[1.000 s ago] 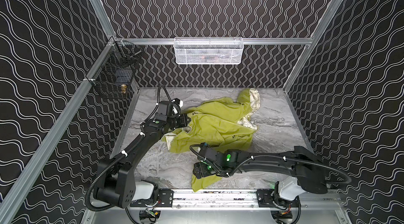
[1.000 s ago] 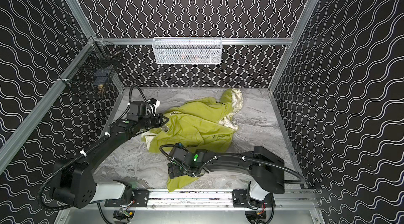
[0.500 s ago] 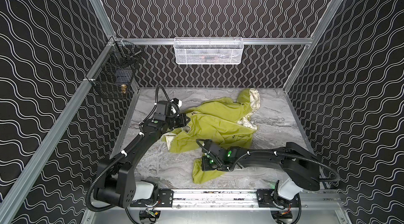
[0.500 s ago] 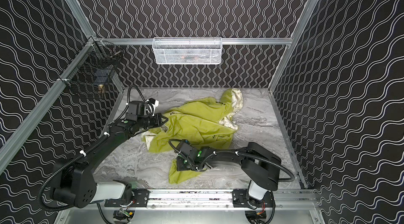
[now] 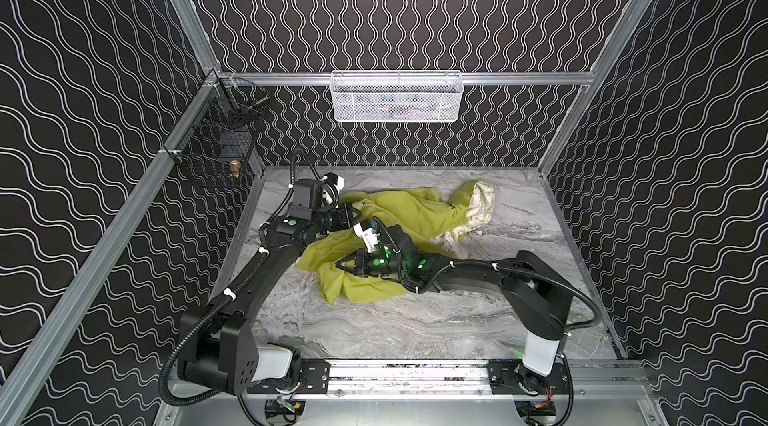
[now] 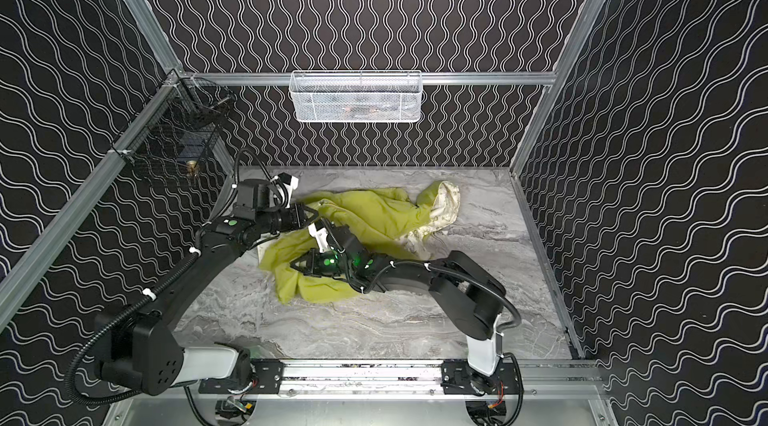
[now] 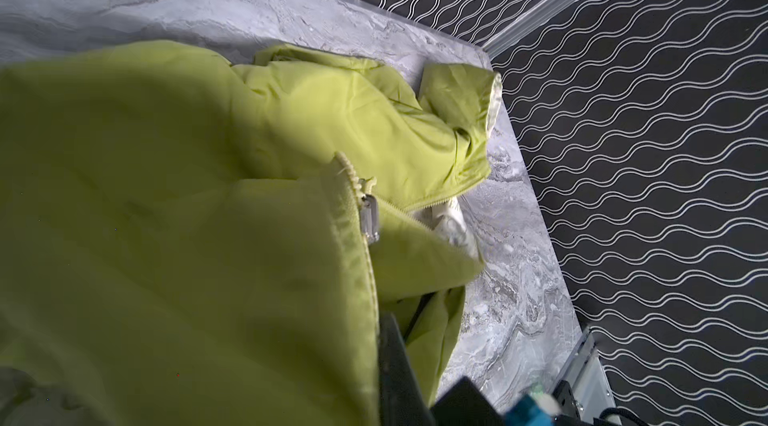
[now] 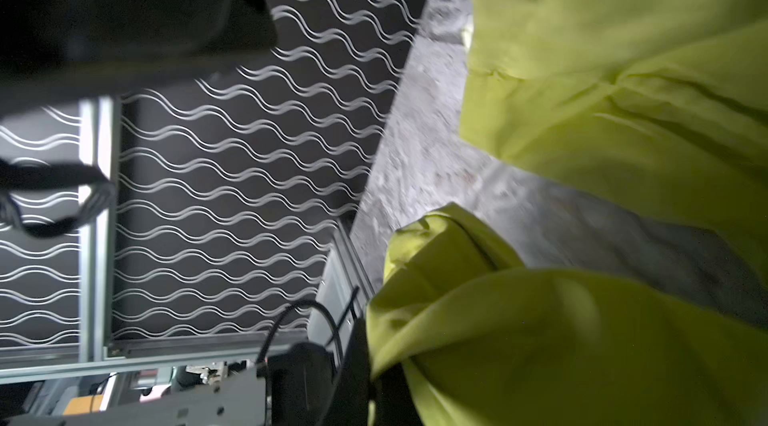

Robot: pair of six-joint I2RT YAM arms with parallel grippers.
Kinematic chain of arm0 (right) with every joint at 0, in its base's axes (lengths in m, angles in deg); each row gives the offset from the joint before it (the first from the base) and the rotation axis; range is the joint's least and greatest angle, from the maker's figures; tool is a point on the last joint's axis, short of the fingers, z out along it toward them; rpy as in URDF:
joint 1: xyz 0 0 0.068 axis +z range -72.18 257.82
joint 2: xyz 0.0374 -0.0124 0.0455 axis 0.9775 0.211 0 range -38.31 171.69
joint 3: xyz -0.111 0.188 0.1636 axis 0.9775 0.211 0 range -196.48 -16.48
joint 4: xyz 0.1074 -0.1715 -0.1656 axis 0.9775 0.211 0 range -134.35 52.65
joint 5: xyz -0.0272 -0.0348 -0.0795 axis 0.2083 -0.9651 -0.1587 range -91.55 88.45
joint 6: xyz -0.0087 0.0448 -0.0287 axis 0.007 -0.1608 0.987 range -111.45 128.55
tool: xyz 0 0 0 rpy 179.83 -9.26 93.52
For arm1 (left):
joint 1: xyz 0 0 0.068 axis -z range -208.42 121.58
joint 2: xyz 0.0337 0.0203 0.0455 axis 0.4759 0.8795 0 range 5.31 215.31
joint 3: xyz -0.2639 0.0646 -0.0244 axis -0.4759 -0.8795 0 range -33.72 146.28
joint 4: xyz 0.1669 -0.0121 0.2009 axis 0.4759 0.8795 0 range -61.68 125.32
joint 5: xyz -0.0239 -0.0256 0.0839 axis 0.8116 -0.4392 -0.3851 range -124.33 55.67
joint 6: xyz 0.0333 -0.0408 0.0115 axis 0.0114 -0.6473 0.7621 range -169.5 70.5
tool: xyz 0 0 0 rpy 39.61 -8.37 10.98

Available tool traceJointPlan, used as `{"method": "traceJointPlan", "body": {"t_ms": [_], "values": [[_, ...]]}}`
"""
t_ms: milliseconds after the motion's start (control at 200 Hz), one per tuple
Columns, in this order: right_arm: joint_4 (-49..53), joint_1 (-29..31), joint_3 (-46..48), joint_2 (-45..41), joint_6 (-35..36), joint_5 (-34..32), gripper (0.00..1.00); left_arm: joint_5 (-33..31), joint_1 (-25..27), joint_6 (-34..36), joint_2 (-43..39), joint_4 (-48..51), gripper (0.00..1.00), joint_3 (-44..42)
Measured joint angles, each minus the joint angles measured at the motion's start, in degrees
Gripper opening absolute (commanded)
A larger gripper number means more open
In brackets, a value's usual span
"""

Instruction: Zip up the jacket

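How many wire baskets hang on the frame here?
2. A white basket hangs at the middle of the back rail; a black basket hangs on the side rail at the left of both top views, by the back corner. No others appear hidden.

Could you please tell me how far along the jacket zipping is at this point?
Done: both grippers are shut on the jacket, the left gripper at its far edge, the right gripper on a near fold. In hand: holding the fabric; the zipper pull lies ungripped. Left: the front gapes past the pull, cream lining showing, so nearly all the zipping remains.
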Motion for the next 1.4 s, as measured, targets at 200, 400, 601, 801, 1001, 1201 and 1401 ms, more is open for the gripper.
{"method": "traceJointPlan", "body": {"t_ms": [200, 400, 601, 801, 1001, 1201, 1401], "values": [[-0.76, -0.09, -5.31, 8.94, -2.54, -0.96, 0.49, -1.11, -1.75, 0.0, 1.73, 0.07, 0.0, -1.44], [4.39, -0.92, -0.42, 3.72, -0.02, -3.28, 0.7, -1.99, -3.21, -0.04, 2.21, -1.2, 0.0, -5.18], [18.32, -4.35, 3.5, -15.06, 9.86, -10.93, 0.73, -2.84, -4.35, 0.0, 1.18, -1.51, 0.0, -6.25], [35.95, -18.67, 5.97, -26.23, 14.99, -24.52, 0.7, -3.32, -6.34, 0.0, -0.92, -1.55, 0.0, -8.09], [42.49, -35.28, 6.14, -23.96, 17.68, -28.37, 0.75, -2.54, -6.62, 0.02, -1.51, -1.46, 0.0, -8.5], [44.26, -41.55, -1.81, -11.85, 19.76, -25.79, 0.79, -1.46, -6.75, 0.26, -1.49, -0.9, 0.0, -8.28], [43.76, -44.57, -5.25, -5.42, 20.13, -22.01, 0.62, -0.98, -6.8, 1.09, -1.86, -0.02, 0.0, -8.22]]}}
